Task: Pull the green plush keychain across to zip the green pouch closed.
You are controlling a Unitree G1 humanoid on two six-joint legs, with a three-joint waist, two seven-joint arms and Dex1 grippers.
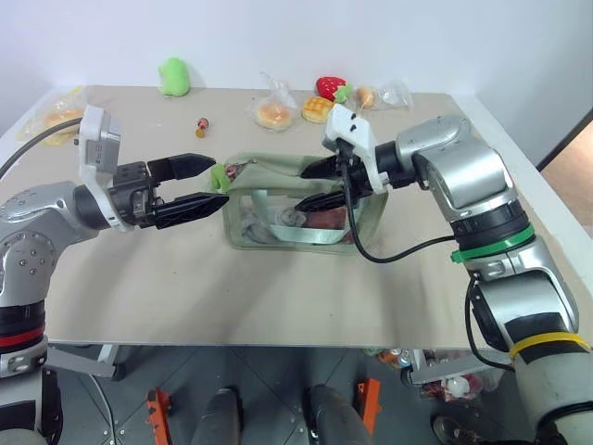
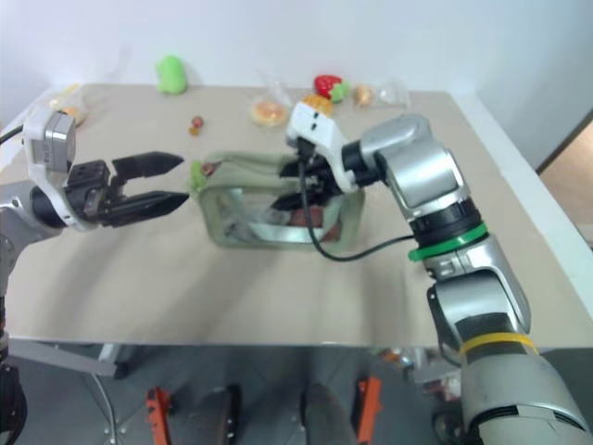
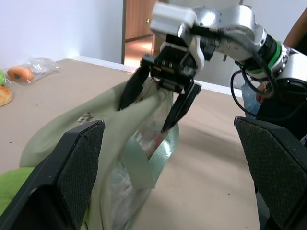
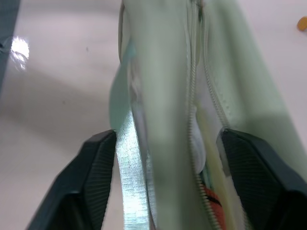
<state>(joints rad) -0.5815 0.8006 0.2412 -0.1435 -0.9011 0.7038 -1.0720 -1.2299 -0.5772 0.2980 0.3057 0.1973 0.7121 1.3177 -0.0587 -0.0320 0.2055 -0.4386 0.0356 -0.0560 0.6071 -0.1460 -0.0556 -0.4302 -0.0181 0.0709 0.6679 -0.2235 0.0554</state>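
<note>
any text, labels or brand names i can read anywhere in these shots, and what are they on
No text can be read.
The green pouch has a small dark mark on its top fabric, too small and blurred to read.
The wrapped snacks at the table's far edge show no legible print.

The green pouch (image 1: 295, 211) blocks the table's (image 1: 232, 306) middle; food packets (image 1: 276, 113) and a plush toy (image 1: 172, 76) line the far edge. The near edge offers room.
</note>
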